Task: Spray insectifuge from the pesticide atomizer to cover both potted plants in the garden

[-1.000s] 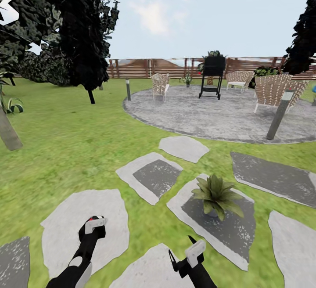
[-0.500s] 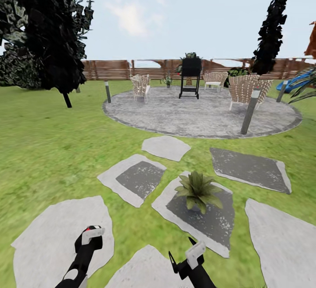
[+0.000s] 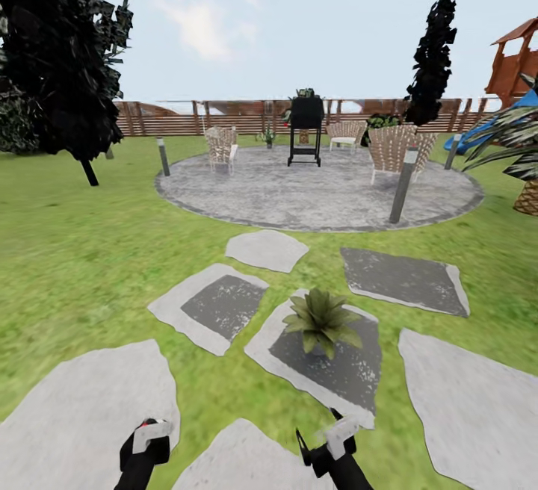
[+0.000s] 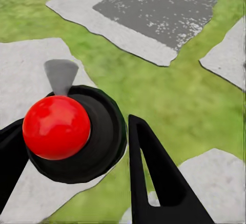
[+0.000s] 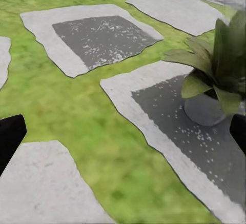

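Note:
One potted plant (image 3: 321, 320), a low green rosette in a small grey pot, stands on a dark-centred stepping slab (image 3: 351, 370) in the garden lawn, just ahead of my arms. The right wrist view shows this potted plant (image 5: 218, 65) close by. My left gripper (image 3: 148, 436) is shut on the pesticide atomizer (image 4: 56, 126), a black round body with a red ball top and a grey nozzle between the fingers (image 4: 154, 172). My right gripper (image 3: 329, 438) is open, its fingertips wide apart over grass and slab (image 5: 123, 131). A small far plant (image 3: 267, 135) sits on the patio; its kind is unclear.
Grey stepping slabs (image 3: 217, 307) lie across the lawn toward a round paved patio (image 3: 321, 195) with wicker chairs (image 3: 221, 146), a black grill (image 3: 306, 125) and lamp posts (image 3: 402, 185). A slatted fence (image 3: 172, 120), dark trees (image 3: 67, 57) and a palm (image 3: 523, 154) ring the garden.
The whole view has swung to the right, so the patio, slabs and plant sit further left in the picture. Both arms show lower in the frame.

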Motion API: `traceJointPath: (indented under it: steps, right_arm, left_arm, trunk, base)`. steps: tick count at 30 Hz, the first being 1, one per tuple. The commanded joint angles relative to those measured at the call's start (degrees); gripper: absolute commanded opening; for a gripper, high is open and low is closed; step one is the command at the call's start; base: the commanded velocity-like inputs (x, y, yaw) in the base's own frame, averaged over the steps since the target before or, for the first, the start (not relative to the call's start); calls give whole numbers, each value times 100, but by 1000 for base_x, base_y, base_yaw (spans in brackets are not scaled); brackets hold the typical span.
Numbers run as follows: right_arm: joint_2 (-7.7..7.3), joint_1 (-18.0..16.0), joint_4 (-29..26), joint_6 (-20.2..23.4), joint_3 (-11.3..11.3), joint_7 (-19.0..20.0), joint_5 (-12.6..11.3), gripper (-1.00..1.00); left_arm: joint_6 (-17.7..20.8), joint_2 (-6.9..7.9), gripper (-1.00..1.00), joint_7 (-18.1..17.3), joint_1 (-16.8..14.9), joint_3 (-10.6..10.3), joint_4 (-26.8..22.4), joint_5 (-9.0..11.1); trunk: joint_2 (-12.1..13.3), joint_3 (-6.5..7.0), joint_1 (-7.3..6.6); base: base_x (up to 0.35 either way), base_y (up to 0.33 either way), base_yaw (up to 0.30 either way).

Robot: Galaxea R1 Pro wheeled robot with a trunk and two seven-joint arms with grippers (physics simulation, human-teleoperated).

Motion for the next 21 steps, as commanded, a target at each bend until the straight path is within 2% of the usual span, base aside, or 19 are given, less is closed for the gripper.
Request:
traceJointPath:
  steps: [1,5,7,11,21]
  right_arm:
    - [-6,-4,16,-12,-179,-2,33,100]
    - [0,-4,35,-5,-1003,5,20,100]
    - [17,-4,46,-6,-1233,7,21,100]
    - [18,-4,158,-11,-1373,5,26,100]
    - [2,-4,889,-25,-1399,27,50,100]
  left_arm:
    - [-19,-7,-100,6,1,-7,2,13]
    - [-25,-25,-100,7,4,-13,3,13]
    - [-23,-23,-100,7,5,-11,-2,10]
    - [-25,-10,-100,7,6,-9,3,8]
    - [-34,8,-100,24,14,-2,-2,8]
  trunk:
    - [-2,-5,-1]
    - [-2,-5,-1]
    - [-2,-5,-1]
    - [-2,-5,-1]
    - [-2,-5,-1]
  base:
    - [0,0,-276]
    - [0,0,-291]
    - [0,0,-298]
    - [0,0,-299]
    - [0,0,-300]
